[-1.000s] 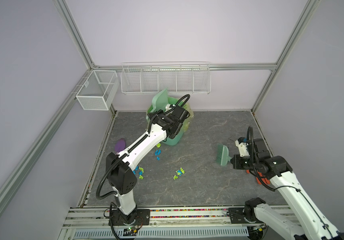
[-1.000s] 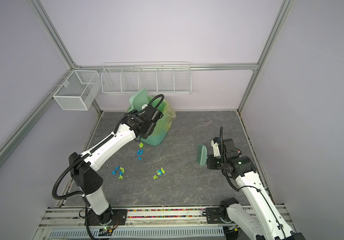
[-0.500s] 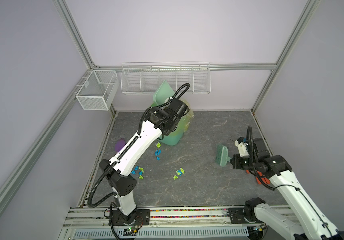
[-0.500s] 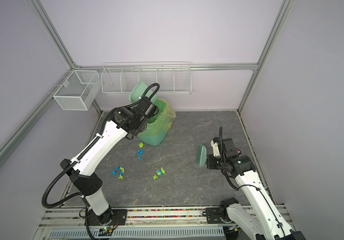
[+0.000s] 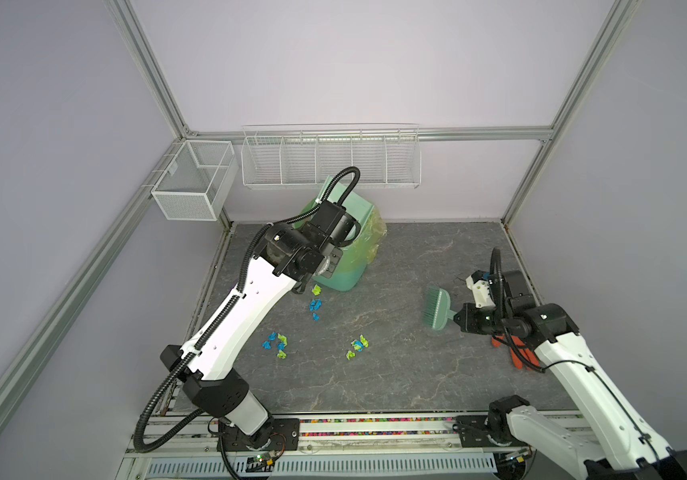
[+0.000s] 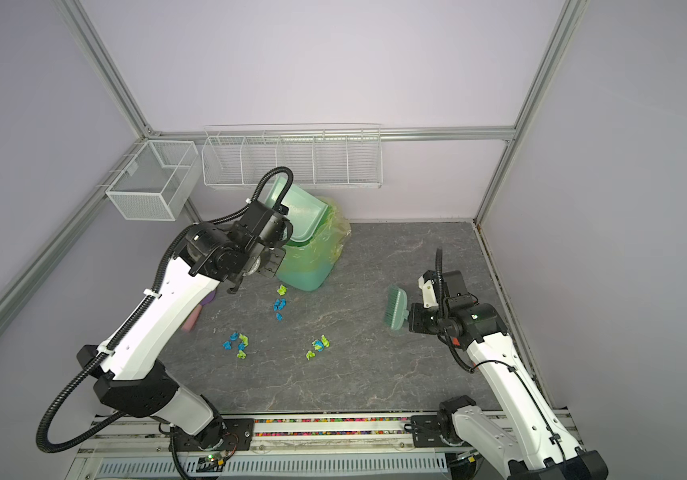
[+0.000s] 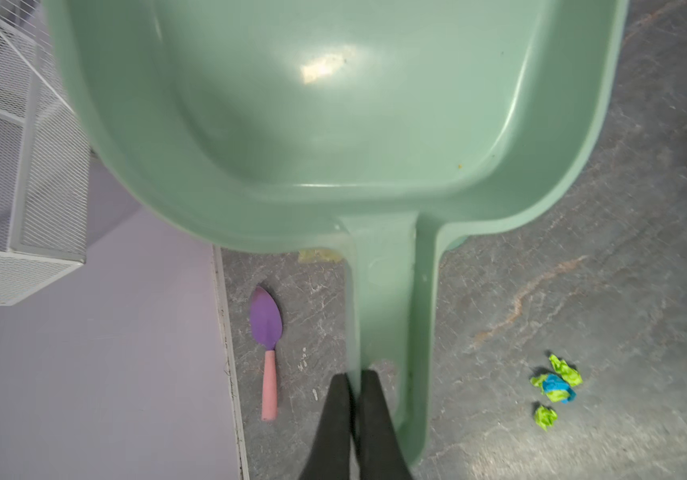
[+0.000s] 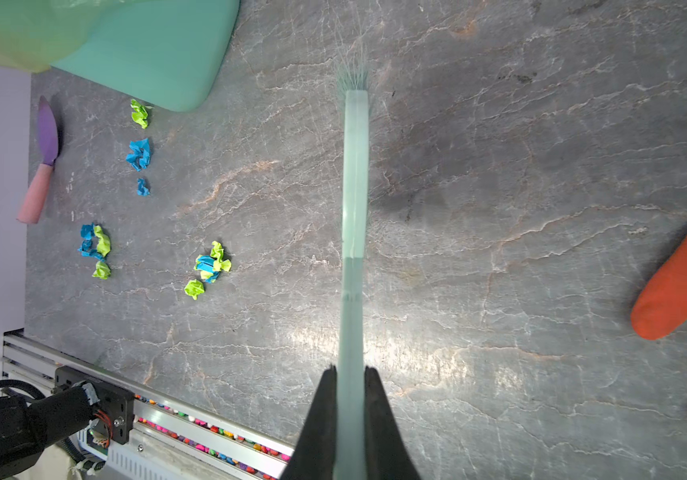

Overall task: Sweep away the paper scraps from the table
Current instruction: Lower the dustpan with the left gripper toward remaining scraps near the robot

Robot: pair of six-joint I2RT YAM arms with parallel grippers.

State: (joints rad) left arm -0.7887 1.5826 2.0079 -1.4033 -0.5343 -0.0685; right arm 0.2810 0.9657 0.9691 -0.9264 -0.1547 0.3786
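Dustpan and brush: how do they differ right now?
The dustpan is a wide scoop; the brush is a narrow bristled head. The left gripper holds the dustpan over the bin; the right gripper holds the brush over the table. Both are pale green, gripped by their handles.

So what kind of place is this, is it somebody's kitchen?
Probably a robot test booth, not a kitchen: white robot arms bolted to a rail, an aluminium frame around plain walls, and paper scraps strewn on the table.
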